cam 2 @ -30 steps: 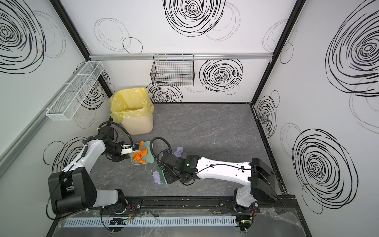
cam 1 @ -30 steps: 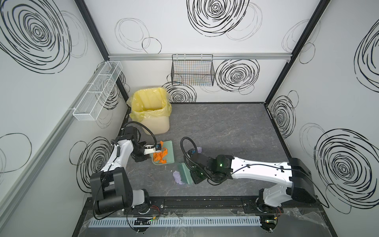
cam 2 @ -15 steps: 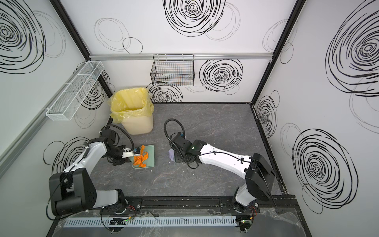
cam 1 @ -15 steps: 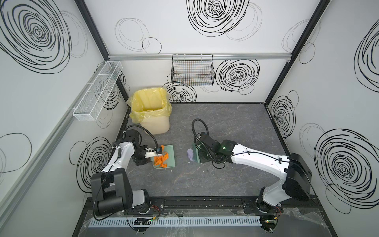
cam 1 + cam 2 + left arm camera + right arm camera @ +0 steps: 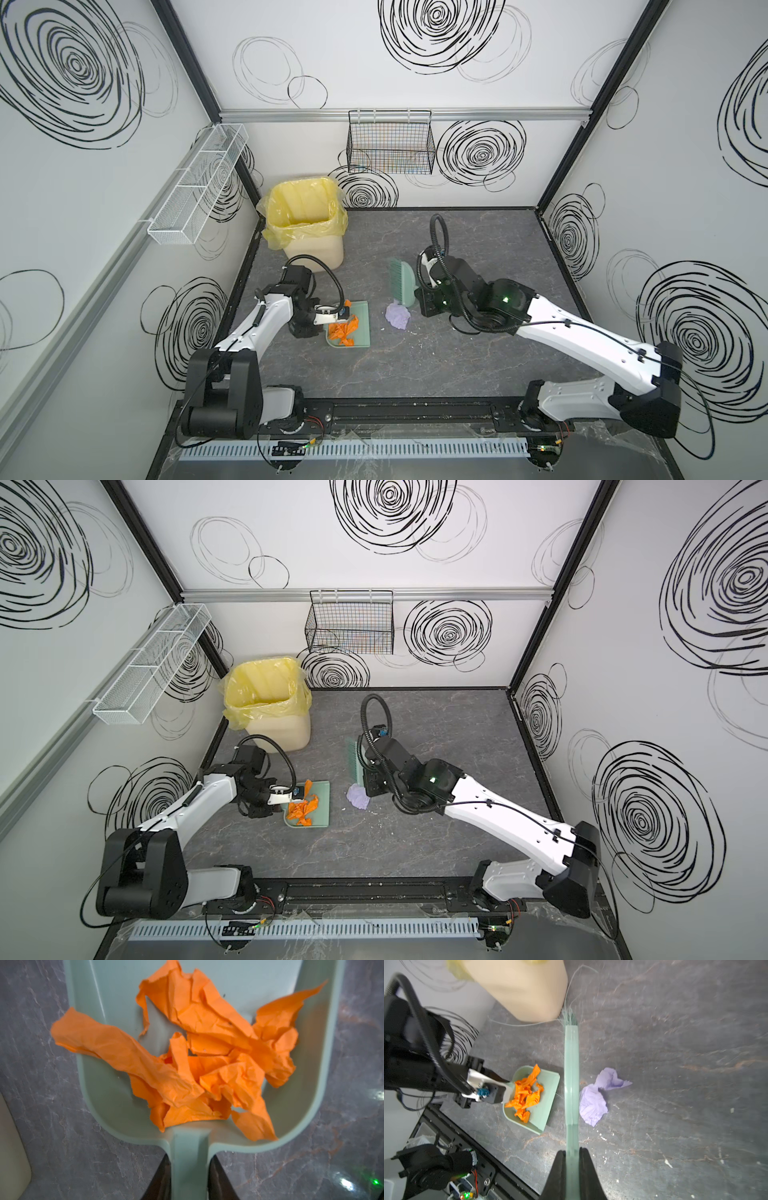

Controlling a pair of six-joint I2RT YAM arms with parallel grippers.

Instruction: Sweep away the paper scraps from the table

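- In both top views: swung brush (image 5: 401, 280) back beyond lavender wads (image 5: 398, 318) since a second ago, leaving them on table (image 5: 457, 365) near dustpan (image 5: 362, 328) (another stroke due, probably).
- Left wrist: clamping dustpan handle with left gripper (image 5: 189, 1176), orange scraps (image 5: 197, 1053) inside.
- Right wrist: pinching brush handle tight with right gripper (image 5: 572, 1165).

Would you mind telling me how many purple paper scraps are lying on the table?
2: the purple scraps lie on the table, apart from the dustpan, close to the brush; more could hide beneath the right arm.
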